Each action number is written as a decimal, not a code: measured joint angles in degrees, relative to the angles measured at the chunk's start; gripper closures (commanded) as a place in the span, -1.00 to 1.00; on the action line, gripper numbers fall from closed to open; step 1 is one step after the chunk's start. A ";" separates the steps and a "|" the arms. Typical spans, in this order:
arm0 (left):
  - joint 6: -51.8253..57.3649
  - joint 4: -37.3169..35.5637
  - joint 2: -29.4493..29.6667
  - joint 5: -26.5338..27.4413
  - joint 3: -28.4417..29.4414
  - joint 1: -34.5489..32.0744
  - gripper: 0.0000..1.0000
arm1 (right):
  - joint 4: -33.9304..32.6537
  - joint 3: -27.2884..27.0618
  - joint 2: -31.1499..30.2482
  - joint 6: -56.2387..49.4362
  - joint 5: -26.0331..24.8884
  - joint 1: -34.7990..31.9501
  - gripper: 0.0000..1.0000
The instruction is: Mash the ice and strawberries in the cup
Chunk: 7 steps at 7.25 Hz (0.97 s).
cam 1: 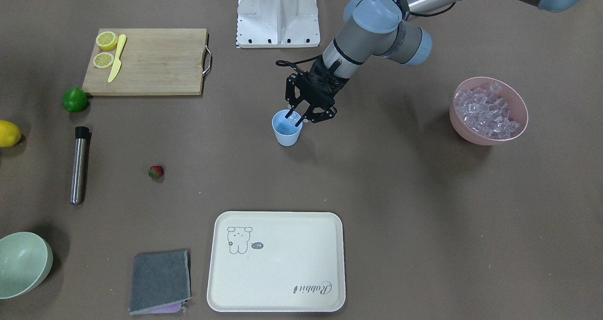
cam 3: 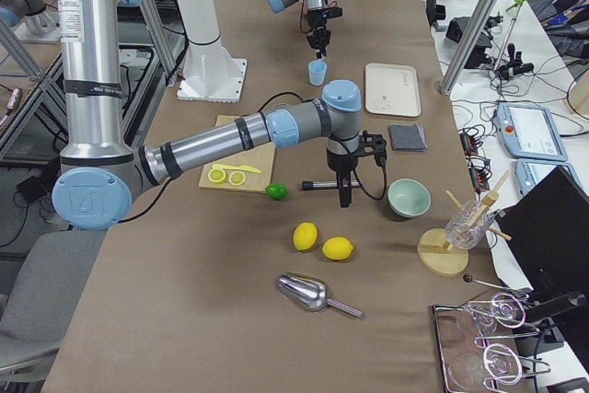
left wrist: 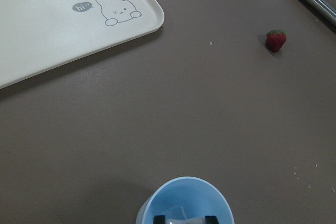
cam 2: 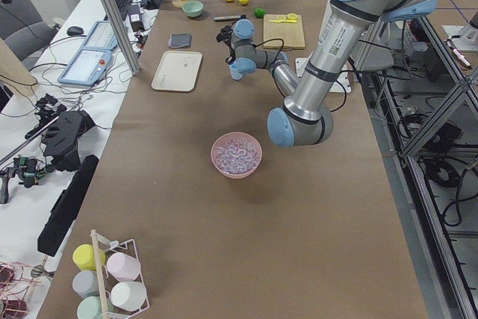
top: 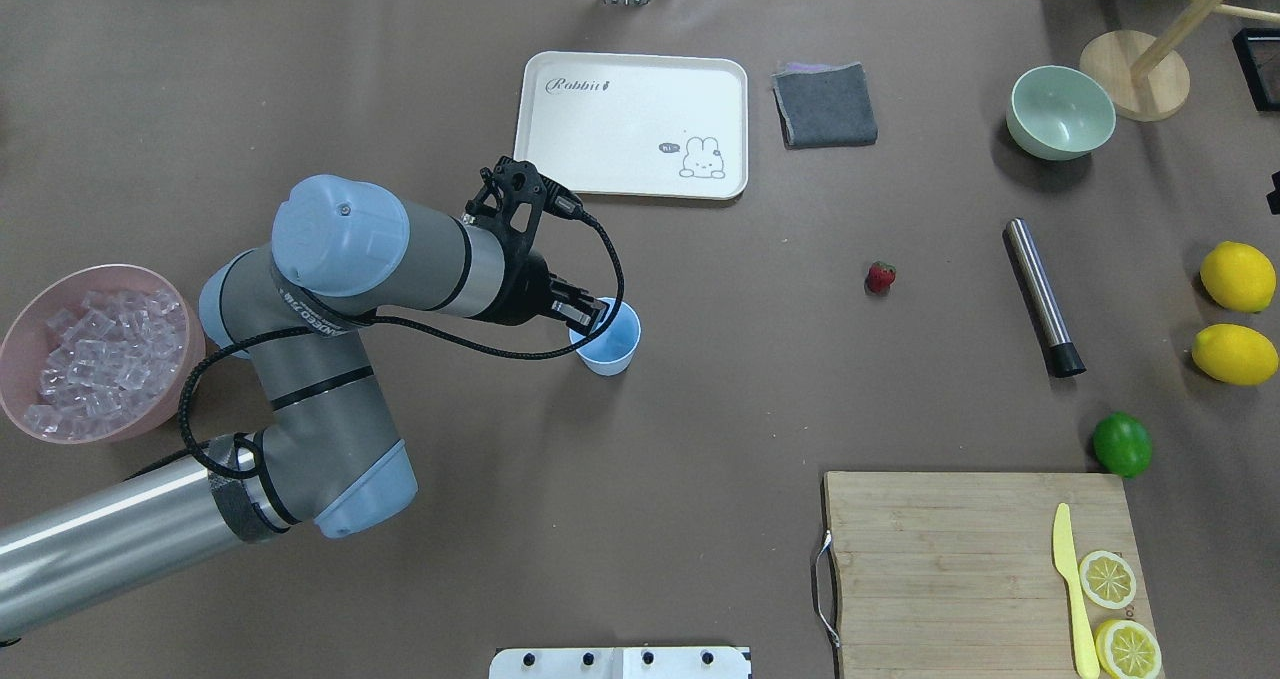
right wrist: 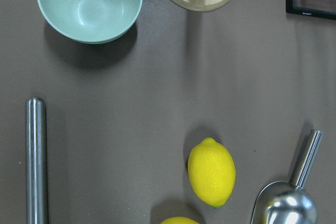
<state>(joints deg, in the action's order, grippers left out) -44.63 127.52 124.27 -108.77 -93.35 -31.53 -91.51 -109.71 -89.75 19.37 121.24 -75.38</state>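
The light-blue cup (cam 1: 287, 136) stands upright mid-table; it also shows in the overhead view (top: 612, 356) and the left wrist view (left wrist: 157, 200). My left gripper (cam 1: 297, 117) hangs over its rim, tips just inside, shut on a clear ice cube (cam 1: 293, 116) that shows between the fingers (left wrist: 178, 214). More ice fills the pink bowl (cam 1: 489, 132) on my left. The red strawberry (cam 1: 156, 171) lies alone on the table, also visible from the left wrist (left wrist: 276, 40). My right gripper (cam 3: 346, 198) shows in the exterior right view, pointing down over the table's right end; I cannot tell its state.
A steel muddler (cam 1: 79, 167) lies beyond the strawberry. A cream tray (cam 1: 278, 273) and grey cloth (cam 1: 160, 280) lie at the far edge, with a green bowl (cam 1: 21, 263). A cutting board (cam 1: 150, 61) holds lemon halves and a knife; a lime (cam 1: 75, 99) and lemons (top: 1238, 276) lie nearby.
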 measured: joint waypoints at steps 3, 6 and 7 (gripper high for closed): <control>-0.56 3.17 0.58 2.12 2.28 0.95 -0.93 | -0.07 0.15 -0.06 -0.01 -0.03 0.03 -1.00; -0.84 5.37 -0.29 2.55 1.47 1.07 -0.92 | -0.07 0.23 -0.06 -0.03 0.04 0.03 -1.00; -0.69 5.16 -1.87 0.60 -0.52 -0.24 -0.92 | -0.07 0.29 -0.02 -0.04 0.05 0.05 -1.00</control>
<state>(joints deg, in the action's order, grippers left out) -45.32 132.68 122.39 -108.17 -93.87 -31.77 -91.58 -109.42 -89.77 19.34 121.28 -75.34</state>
